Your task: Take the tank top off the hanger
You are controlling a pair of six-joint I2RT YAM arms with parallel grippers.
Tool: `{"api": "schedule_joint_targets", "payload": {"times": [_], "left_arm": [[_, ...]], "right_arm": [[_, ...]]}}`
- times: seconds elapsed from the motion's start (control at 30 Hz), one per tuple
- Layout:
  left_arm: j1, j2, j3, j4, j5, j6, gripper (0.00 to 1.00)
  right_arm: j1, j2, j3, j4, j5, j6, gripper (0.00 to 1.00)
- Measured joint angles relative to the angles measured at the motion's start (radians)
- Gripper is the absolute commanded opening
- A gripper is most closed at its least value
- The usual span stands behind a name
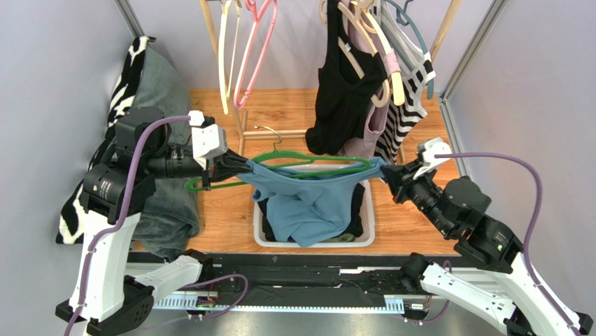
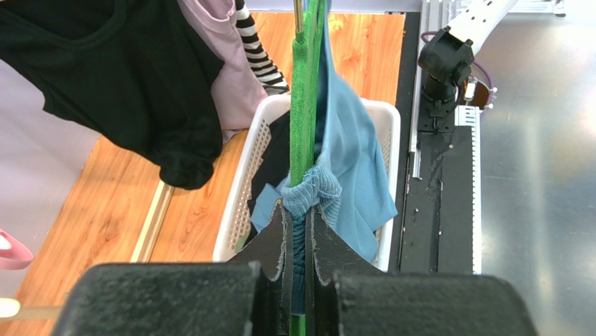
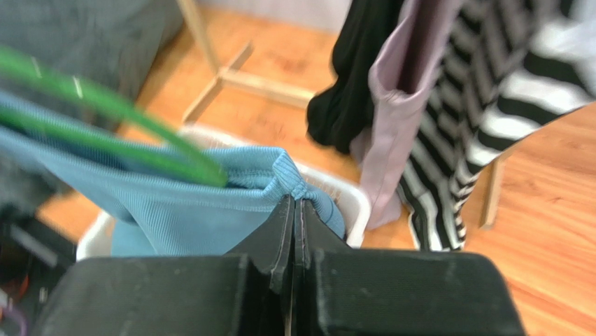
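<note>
Rough black left pincer [image 2: 297, 210], ribbed blue tank top [image 2: 357, 161]

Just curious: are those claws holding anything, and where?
The left gripper pinches one green hanger end plus bunched blue tank top; right gripper pinches its ribbed edge.

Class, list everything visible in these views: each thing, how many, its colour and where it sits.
tank top: one, blue, stretched out at centre
hanger: one, green, threaded through the tank top
basket: one, white, beneath the tank top, dark clothes inside
hanging tops: three, black, lilac, striped, back right
empty hangers: at least two, cream and pink, back left
draped cloth: one, grey with black-and-white, far left
left gripper: one, black, shut on tank top and hanger
right gripper: one, black, shut on tank top's other end
</note>
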Motion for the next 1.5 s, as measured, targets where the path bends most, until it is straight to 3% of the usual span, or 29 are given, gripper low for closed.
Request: {"api": "schedule_joint_targets", "payload": {"times": [0.03, 0.17, 0.37, 0.6, 0.8, 1.07, 1.5], "left_arm": [[0.0, 0.001, 0.003, -0.001, 0.0, 0.0, 0.0], [0.0, 0.021, 0.032, 0.002, 0.012, -0.002, 0.0], [-0.005, 0.086, 0.079, 0.026, 0.022, -0.005, 0.0], [-0.077, 0.13, 0.07, 0.024, 0.026, 0.004, 0.0], [-0.148, 0.13, 0.03, -0.007, 0.037, 0.027, 0.0], [-0.167, 0.131, 0.025, -0.056, 0.036, 0.074, 0.0], [-0.173, 0.131, 0.025, -0.08, 0.037, 0.107, 0.0]], "right_arm": [[0.0, 0.0, -0.011, -0.021, -0.027, -0.002, 0.05], [0.0, 0.013, -0.014, -0.092, -0.166, -0.035, 0.46], [0.0, 0.016, 0.091, -0.157, -0.296, -0.131, 0.62], [0.0, 0.01, 0.283, -0.134, -0.396, -0.273, 0.61], [0.0, 0.156, 0.402, -0.119, -0.505, -0.354, 0.59], [0.0, 0.327, 0.414, -0.201, -0.664, -0.406, 0.54], [0.0, 0.273, 0.362, -0.285, -0.771, -0.41, 0.49]]}}
